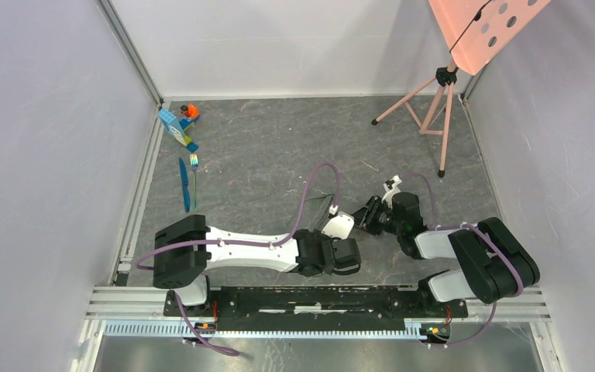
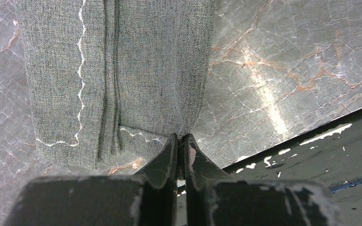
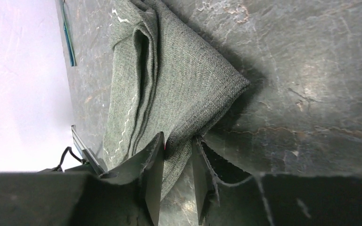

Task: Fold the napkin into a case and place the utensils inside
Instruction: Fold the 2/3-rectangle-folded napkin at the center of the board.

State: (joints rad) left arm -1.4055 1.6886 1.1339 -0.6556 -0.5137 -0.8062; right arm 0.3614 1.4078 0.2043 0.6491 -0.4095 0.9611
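Observation:
The dark grey napkin [image 2: 118, 70] lies folded into a layered strip on the marbled table, its pale stitched line showing. In the top view only a small part of the napkin [image 1: 328, 208] shows just behind and left of the left wrist. My left gripper [image 2: 182, 140] is shut on the napkin's near edge. My right gripper [image 3: 176, 150] is partly open around a bunched corner of the napkin [image 3: 169, 84], which looks slightly raised above its shadow. The blue knife [image 1: 184, 184] and the fork [image 1: 194, 174] lie side by side far left, away from both grippers [image 1: 354, 232].
Blue and orange toy blocks [image 1: 180, 124] sit at the back left, just beyond the utensils. A pink tripod [image 1: 434, 108] stands at the back right. The black base rail [image 1: 318, 298] runs along the near edge, close to the left gripper. White walls enclose the table.

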